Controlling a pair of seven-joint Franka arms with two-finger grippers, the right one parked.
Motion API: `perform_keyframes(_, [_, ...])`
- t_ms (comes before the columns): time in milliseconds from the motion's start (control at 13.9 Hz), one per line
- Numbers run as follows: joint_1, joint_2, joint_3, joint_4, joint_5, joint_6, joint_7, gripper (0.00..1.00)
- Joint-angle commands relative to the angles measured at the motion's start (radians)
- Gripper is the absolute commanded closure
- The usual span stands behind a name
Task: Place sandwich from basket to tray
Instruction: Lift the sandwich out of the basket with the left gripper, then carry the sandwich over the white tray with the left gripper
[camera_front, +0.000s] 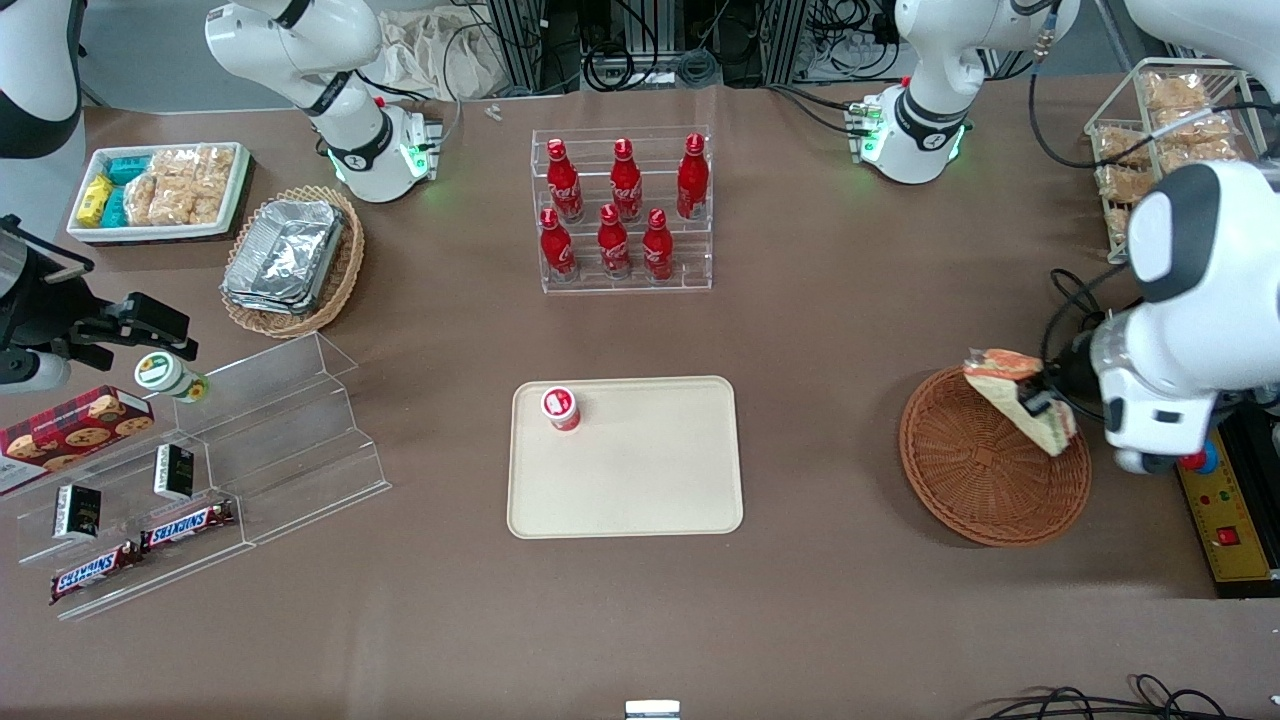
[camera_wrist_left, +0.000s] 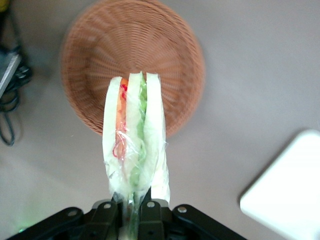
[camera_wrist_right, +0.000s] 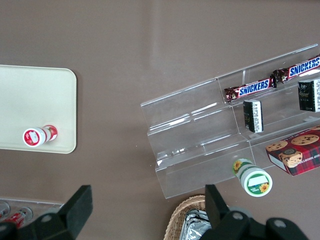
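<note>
On the brown surface (camera_front: 820, 330), the pincer (camera_wrist_left: 134, 210) is clamped on the sandwich (camera_wrist_left: 134, 145), lifted clear above the basket (camera_front: 985, 470); pickup is done, while carry and release onto the tray (camera_front: 640, 470), well apart toward the parked arm's end, remain.

even, bright overhead light; soft shadow lay under the basket (camera_front: 985, 480); foil containers (camera_front: 285, 255) glared; wrist view blurred the sandwich (camera_wrist_left: 135, 140) held by the gripper (camera_wrist_left: 134, 212).

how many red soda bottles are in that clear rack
6, all upright in the clear rack: three on the upper step, three on the lower step. None looks hidden. The gripper holds the sandwich.
</note>
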Motion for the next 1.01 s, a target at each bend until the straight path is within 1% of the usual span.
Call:
perform_keyframes(0, [-0.002,0.024,-0.127,0.014,0.001,-0.008,0.052,0.87])
perform_keyframes(144, [-0.002,0.044,-0.221,0.029,0.018,0.015,0.07,0.87])
perform_keyframes(288, [-0.002,0.097,-0.307,0.08,0.039,0.081,0.074,0.83])
perform_keyframes(432, [-0.002,0.186,-0.388,0.175,0.068,0.112,0.066,0.83])
perform_keyframes(505, [-0.004,0.232,-0.413,0.231,0.073,0.115,0.058,0.82])
perform_keyframes(577, [-0.028,0.266,-0.417,0.264,0.082,0.117,0.066,0.8])
perform_keyframes(649, [-0.062,0.299,-0.416,0.293,0.125,0.12,0.073,0.8])
perform_keyframes(793, [-0.122,0.338,-0.418,0.307,0.241,0.133,0.127,0.8])
perform_keyframes(865, [-0.139,0.349,-0.415,0.306,0.266,0.162,0.126,0.8])
perform_keyframes(937, [-0.14,0.364,-0.414,0.306,0.268,0.184,0.124,0.83])
